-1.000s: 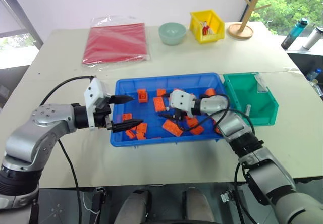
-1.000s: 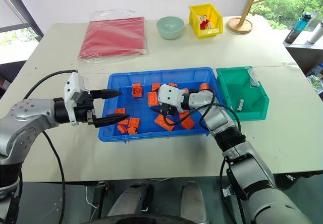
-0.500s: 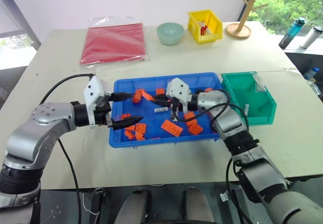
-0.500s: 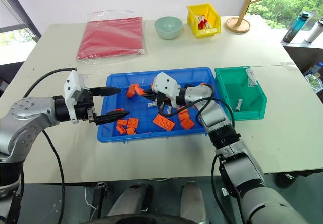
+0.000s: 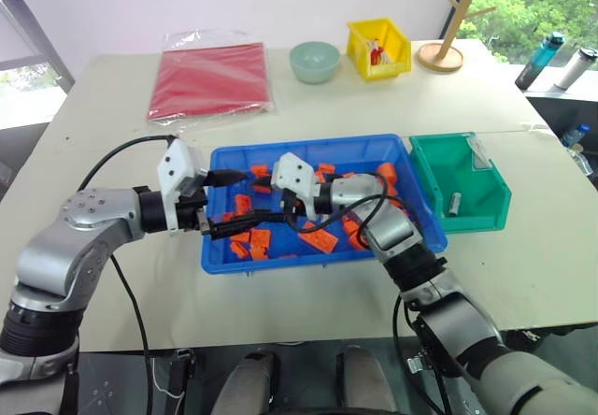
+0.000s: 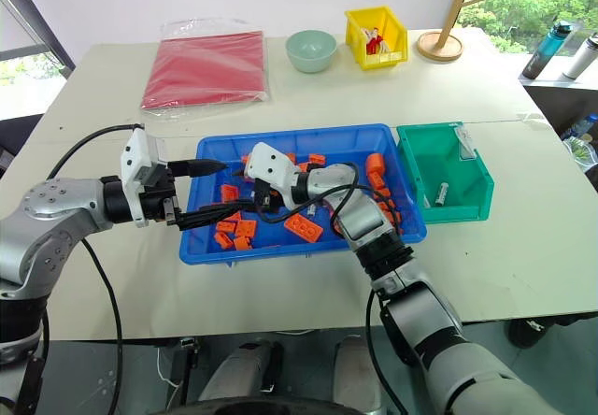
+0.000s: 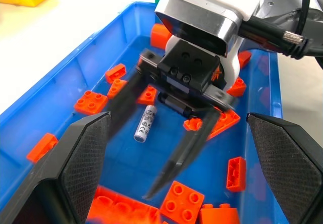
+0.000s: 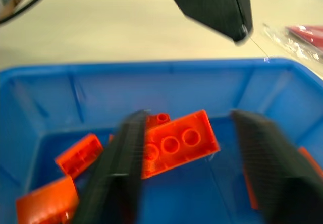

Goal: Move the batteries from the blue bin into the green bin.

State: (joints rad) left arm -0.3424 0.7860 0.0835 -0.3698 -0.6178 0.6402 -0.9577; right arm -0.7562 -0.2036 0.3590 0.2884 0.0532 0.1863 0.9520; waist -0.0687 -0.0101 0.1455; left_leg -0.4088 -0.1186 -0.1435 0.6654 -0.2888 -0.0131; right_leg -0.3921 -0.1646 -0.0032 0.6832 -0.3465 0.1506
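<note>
The blue bin [image 5: 411, 183] lies mid-table with several orange bricks [image 5: 320, 239] in it. One battery [image 7: 145, 123] rests on its floor, under my right gripper and beside one of its fingers. My right gripper [image 5: 254, 205] hangs open over the bin's left half, pointing at my left gripper, with nothing between its fingers [image 8: 118, 173]. My left gripper [image 5: 238, 203] is open at the bin's left rim, empty. The green bin [image 5: 486, 211] stands against the blue bin's right side with a battery [image 5: 455, 202] inside.
A red packet [image 5: 213, 77], a pale green bowl [image 5: 318, 61], a yellow bin [image 5: 381, 49] and a wooden rack [image 5: 445, 55] line the far side of the table. Bottles [image 5: 539, 62] stand off the table's right edge. A black cable [image 5: 121, 158] loops from my left arm.
My right gripper has swept left across the blue bin to just in front of my left gripper, and its fingers now stand apart. Several bricks shifted. The left gripper stayed put.
</note>
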